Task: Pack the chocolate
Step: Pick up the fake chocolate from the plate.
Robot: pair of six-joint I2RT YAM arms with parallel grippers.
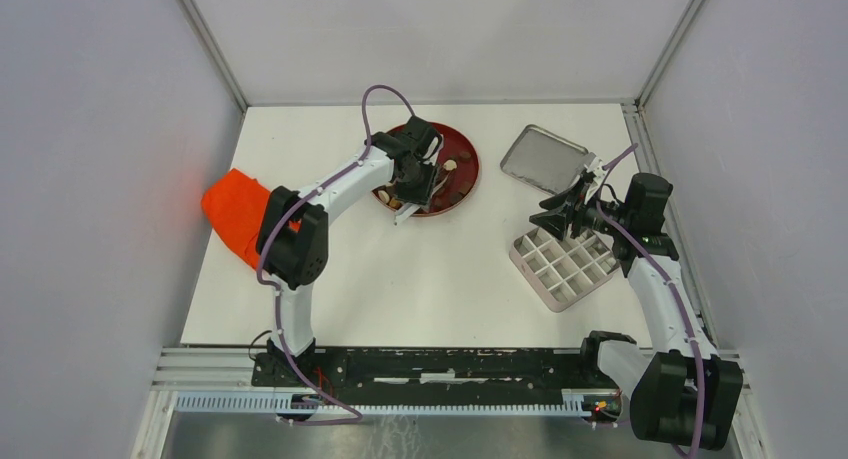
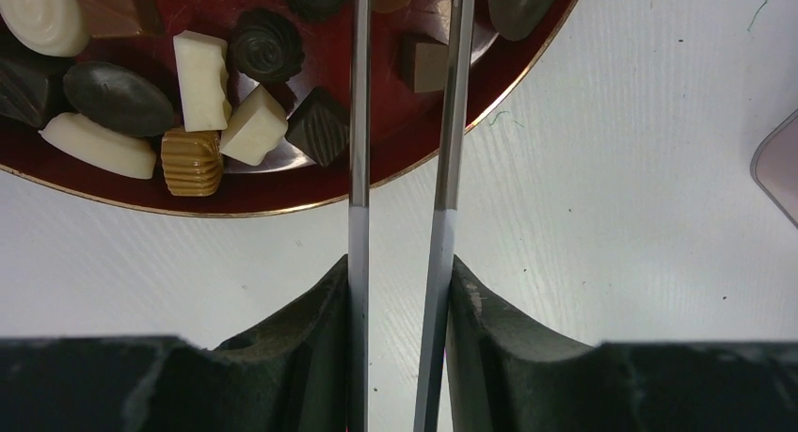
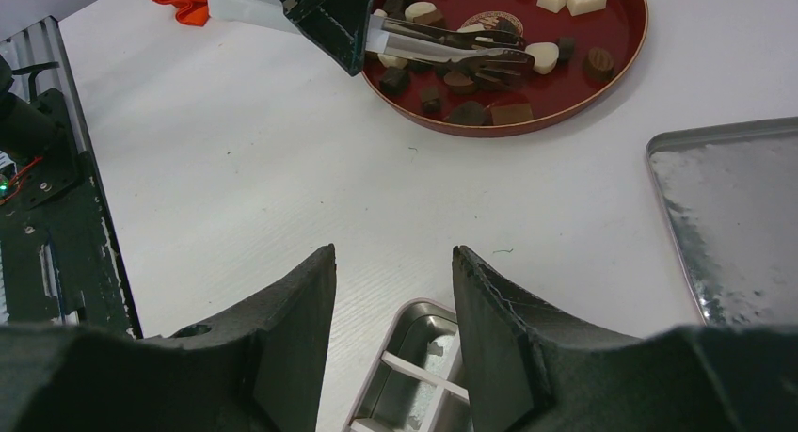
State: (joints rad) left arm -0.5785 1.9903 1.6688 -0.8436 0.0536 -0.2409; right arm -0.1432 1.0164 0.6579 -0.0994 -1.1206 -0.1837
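**Chocolate (image 2: pixel 202 79) sits on the red plate (image 2: pixel 282 195)**

I see dark, tan and white pieces scattered on the plate at the far middle of the desk (image 1: pixel 400 279). My left tool (image 2: pixel 400 267) is clenched on metal tweezers (image 2: pixel 358 168), whose blades reach over the plate. Whether they pinch a piece I cannot tell. My right tool (image 3: pixel 393 263) is released and empty, above the divided tin (image 3: pixel 414 352), near a flat metal lid (image 3: pixel 734 225).

The chocolate (image 1: pixel 451 165) lies on a plate (image 1: pixel 466 144) mid-rear on the tabletop (image 1: pixel 400 279), tweezers (image 2: pixel 357 168) above it; a cloth (image 1: pixel 235 211) lies left, a tray (image 1: pixel 545 157) right, a divided box (image 1: pixel 565 269) before the tray.
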